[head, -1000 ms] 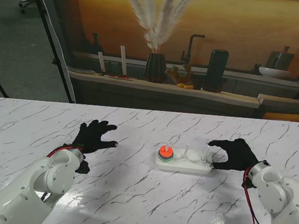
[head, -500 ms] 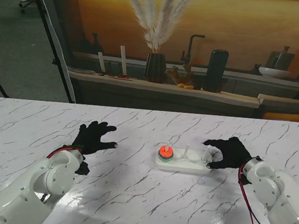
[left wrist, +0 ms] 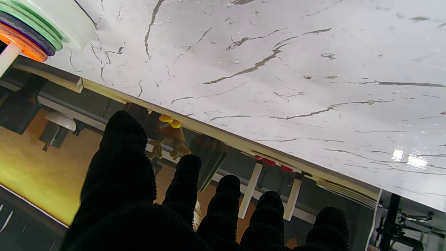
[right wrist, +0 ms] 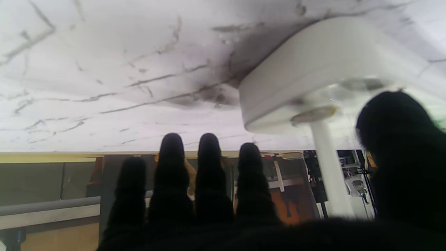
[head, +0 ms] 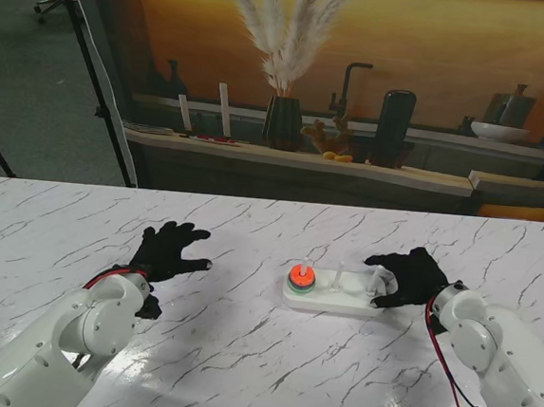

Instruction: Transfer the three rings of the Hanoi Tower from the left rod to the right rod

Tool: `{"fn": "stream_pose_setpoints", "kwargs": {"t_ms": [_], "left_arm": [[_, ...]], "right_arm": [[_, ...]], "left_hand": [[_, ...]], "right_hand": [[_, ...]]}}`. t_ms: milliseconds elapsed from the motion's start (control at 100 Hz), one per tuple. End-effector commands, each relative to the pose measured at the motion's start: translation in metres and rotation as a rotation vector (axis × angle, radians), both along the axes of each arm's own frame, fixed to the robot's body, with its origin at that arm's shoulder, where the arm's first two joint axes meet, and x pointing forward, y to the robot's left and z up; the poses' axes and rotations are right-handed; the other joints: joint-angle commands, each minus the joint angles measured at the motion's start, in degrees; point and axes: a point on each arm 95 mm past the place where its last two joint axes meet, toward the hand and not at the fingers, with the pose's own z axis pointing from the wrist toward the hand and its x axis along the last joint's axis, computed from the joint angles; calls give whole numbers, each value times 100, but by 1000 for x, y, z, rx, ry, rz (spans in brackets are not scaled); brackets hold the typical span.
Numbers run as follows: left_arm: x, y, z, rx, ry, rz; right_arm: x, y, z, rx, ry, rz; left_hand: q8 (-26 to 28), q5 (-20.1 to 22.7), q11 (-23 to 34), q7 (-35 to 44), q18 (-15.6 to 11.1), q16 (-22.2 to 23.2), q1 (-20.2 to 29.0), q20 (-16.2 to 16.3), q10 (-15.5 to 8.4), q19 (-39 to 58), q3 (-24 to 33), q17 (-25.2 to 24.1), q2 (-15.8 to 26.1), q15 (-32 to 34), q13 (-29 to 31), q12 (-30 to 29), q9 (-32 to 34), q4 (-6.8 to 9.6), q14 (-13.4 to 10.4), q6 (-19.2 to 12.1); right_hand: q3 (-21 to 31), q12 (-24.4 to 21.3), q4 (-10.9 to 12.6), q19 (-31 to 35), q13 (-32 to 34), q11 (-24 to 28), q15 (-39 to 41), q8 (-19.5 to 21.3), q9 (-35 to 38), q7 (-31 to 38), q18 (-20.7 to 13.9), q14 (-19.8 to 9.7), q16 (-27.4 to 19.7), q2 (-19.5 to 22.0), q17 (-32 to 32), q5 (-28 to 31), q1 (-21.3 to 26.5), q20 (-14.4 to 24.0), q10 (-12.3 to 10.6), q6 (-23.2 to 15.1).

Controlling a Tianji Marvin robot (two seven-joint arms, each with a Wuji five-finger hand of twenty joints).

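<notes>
The white Hanoi base [head: 332, 298] lies mid-table with three rods. On its left rod sit the stacked rings [head: 301, 279], orange on top, then purple, then green; the left wrist view shows the rings [left wrist: 26, 31] too. The middle rod [head: 339, 278] is bare. My right hand [head: 407, 277], black-gloved, hovers at the base's right end, fingers spread and curved over the right rod [right wrist: 325, 167], holding nothing. My left hand [head: 170, 248] is open, fingers spread, well to the left of the base.
The marble table [head: 240, 353] stretches around the base. Beyond its far edge runs a counter with a dark vase of pampas grass [head: 282, 119], a black cylinder [head: 393, 126] and small items.
My right hand has slid leftward, from beside the base's right end to over its right rod. My left hand has barely shifted.
</notes>
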Motion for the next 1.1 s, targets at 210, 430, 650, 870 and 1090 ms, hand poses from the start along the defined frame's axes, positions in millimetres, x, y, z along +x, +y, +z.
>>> {"fn": "stream_pose_setpoints", "kwargs": {"t_ms": [210,430,650,870,1090], "left_arm": [[-2,-2,-3,-12,10,-17],[-2,-1,-3,-14,9,-14],[-2,-1,-4,-17,9,-12],[-3,0,-4,-18,9,-12],[-3,-1,-4,-21,11,-13]], "right_arm": [[-8,18,-6,-25,-5,24],[-10,26,-7,-38,-25,42],[-15,32,-7,-52,-30,64],[-22,35,-8,-61,-21,76],[-26,33,-9,-78,-12,81]], "left_hand": [[-72,-117,-54,-34,149,-7,63,-35,42,-261,-76,-52,146,-95,-107,-63,-130,-128,-106,50],[-70,-104,-54,-28,150,2,66,-37,42,-261,-76,-52,147,-76,-66,-62,-127,-129,-90,56],[-69,-98,-53,-26,150,-5,72,-39,47,-262,-75,-51,148,-101,-119,-61,-122,-128,-108,62],[-68,-93,-54,-25,148,5,68,-40,45,-261,-78,-51,148,-87,-89,-61,-123,-129,-102,60],[-67,-88,-52,-22,145,2,68,-41,41,-261,-78,-51,149,-92,-94,-60,-120,-130,-99,64]], "right_hand": [[25,-74,161,36,-11,99,78,-92,-176,130,1907,-58,-3,-297,-3,-137,214,105,62,-42],[8,-60,177,135,66,209,174,-59,-107,282,1906,-47,11,-472,65,-22,546,131,57,-45],[31,-76,220,191,86,261,245,-54,-104,398,1917,-31,7,-556,81,-24,718,129,73,-53],[46,-100,238,221,69,269,273,-79,-137,447,1911,-32,-6,-592,81,-53,778,120,91,-44],[28,-118,236,243,68,274,291,-114,-139,470,1914,-28,-17,-638,87,-74,884,109,100,-37]]}}
